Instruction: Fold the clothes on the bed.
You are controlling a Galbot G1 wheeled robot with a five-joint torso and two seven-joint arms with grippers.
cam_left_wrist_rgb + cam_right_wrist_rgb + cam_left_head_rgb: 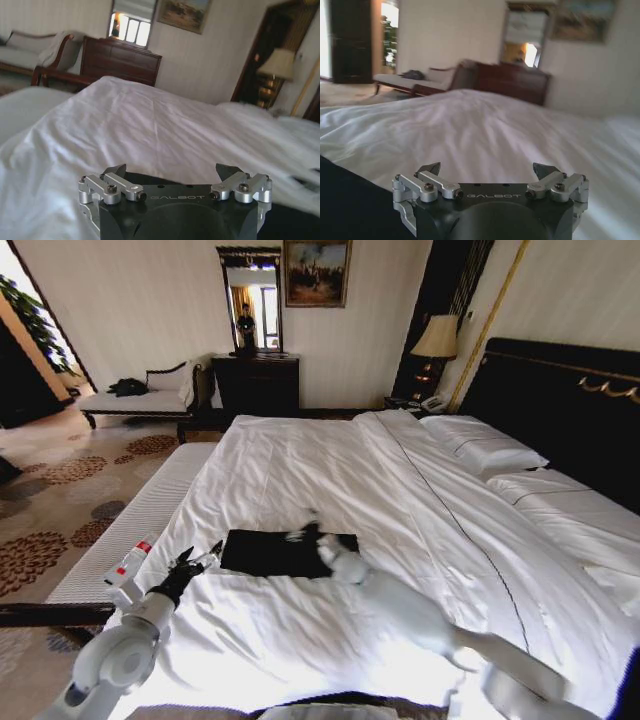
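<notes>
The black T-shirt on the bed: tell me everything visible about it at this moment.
The black T-shirt lies flat on the white duvet near the foot of the bed, already folded into a compact rectangle of soft dark fabric. No lettering can be made out. The right end effector, open, is over its far edge, while the left end effector, open, is just off its left edge.

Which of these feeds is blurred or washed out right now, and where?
Head view: right gripper motion-smeared over the black T-shirt, near duvet glaring white, edges bowed. Left wrist view: left gripper crisp, room soft. Right wrist view: background hazy, doorway blown out.
</notes>
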